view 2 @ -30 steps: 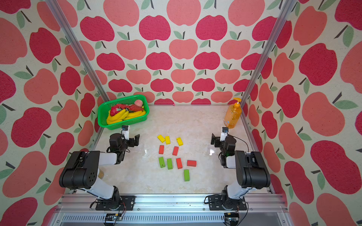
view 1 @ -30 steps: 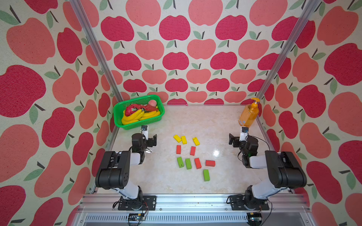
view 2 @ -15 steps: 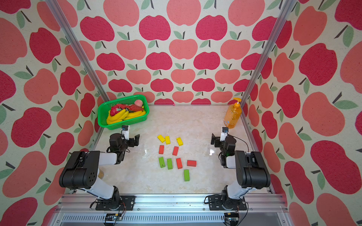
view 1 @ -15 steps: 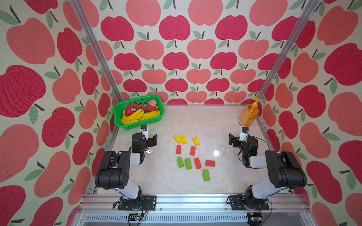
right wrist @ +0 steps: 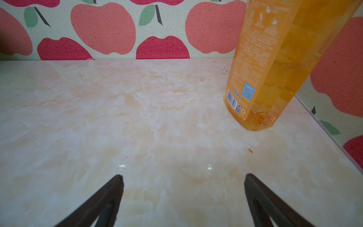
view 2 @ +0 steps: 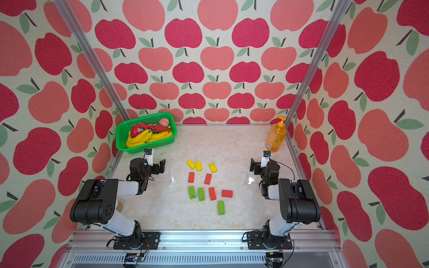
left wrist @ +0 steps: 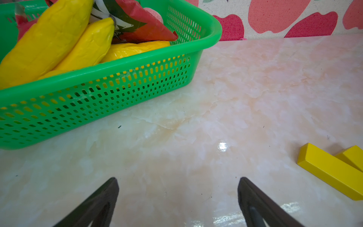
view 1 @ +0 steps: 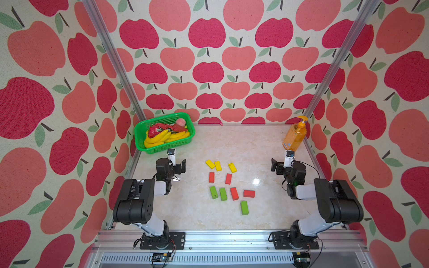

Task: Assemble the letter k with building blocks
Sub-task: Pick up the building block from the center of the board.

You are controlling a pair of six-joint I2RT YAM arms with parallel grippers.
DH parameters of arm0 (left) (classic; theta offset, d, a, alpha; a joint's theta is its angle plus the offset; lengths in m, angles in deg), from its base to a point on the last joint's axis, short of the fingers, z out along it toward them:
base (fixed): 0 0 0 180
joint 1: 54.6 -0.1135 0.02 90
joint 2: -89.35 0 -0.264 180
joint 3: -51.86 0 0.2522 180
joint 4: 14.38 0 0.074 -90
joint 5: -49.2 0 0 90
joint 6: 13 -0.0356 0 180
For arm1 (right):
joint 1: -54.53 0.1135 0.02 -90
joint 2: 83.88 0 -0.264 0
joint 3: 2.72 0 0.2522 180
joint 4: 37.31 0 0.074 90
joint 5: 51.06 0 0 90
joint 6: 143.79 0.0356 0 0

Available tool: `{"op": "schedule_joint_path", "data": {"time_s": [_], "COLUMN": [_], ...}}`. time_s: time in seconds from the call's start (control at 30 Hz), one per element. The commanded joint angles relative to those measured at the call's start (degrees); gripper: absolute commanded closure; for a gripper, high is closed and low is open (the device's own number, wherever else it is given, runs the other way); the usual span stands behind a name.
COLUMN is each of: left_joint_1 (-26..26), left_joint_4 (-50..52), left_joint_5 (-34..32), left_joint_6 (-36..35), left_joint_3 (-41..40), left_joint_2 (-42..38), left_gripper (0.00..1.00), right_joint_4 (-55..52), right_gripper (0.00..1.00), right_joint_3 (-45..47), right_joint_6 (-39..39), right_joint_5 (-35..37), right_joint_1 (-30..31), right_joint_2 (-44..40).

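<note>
10 building blocks (view 1: 228, 179) are scattered flat on the bench (view 1: 185, 208), nearer than the green basket (view 1: 162, 149) and to its right. The left tool (left wrist: 177, 179), spread wide and empty, is held just before that basket; the right tool (right wrist: 184, 175), equally wide, is held well right of it.

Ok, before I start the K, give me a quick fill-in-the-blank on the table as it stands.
1. The building blocks lie scattered: three yellow, three green and ____ red.
2. The bananas lie in a ____ basket.
3. The left gripper and the right gripper are both ____, holding nothing.
4. The orange bottle stands upright nearest the ____ gripper.
Missing words: four; green; open; right.
</note>
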Motion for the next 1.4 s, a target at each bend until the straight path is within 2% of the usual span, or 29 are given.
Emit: {"op": "schedule_joint_path", "data": {"time_s": [0.0, 0.3, 0.47, 0.6, 0.7, 0.8, 0.9, 1.0, 1.1, 1.2, 1.37], "left_joint_1": [-0.5, -0.5, -0.5, -0.3, 0.2, 2.9, 6.1, 8.2, 9.8, 12.3, 15.8], "left_joint_4": [0.6, 0.6, 0.6, 1.6, 10.4, 19.7, 27.0, 37.8, 52.6, 65.7, 78.4], "left_joint_5": [1.3, 1.3, 1.3, -4.0, -7.1, -11.3, -15.2, -16.9, -13.1, -11.5, -5.1], "left_joint_6": [-1.2, -1.2, -1.1, 0.9, 1.3, -0.5, -0.4, 4.9, 10.1, 13.7, 21.6], "left_joint_3": [-0.3, -0.3, -0.3, -0.3, 3.2, 8.3, 12.5, 18.4, 26.8, 34.8, 43.5], "left_joint_2": [-0.9, -0.9, -0.9, -2.2, -5.2, -8.2, -12.0, -14.1, -13.0, -9.2, -1.9], "left_gripper": [0.02, 0.02, 0.02, 0.02, 0.02, 0.02, 0.02, 0.01, 0.07, 0.13, 0.22], "right_joint_4": [-0.4, -0.3, 3.4, 6.2, 5.9, 3.7, -7.7, -18.6, -31.6, -47.5, -67.6], "right_gripper": [0.01, 0.01, 0.01, 0.01, 0.01, 0.01, 0.01, 0.01, 0.01, 0.01, 0.01], "right_joint_3": [0.5, 0.6, 3.0, 4.8, 4.9, 4.1, 0.1, -4.3, -9.9, -17.9, -28.4], "right_joint_6": [1.0, 1.2, 2.4, 2.5, 2.2, 1.9, 0.5, -1.3, -1.3, 2.7, 13.2], "right_joint_5": [-0.4, -0.4, 2.8, 3.1, 2.5, 1.8, 3.0, 5.4, 6.5, 8.6, 7.2], "right_joint_1": [-0.3, -0.2, -0.2, -0.2, -0.2, -0.2, 0.6, 2.6, 6.2, 10.7, 17.8], "right_joint_2": [-1.3, -1.2, -1.9, -2.6, -3.5, -4.7, -9.1, -12.2, -16.8, -20.0, -19.9]}}
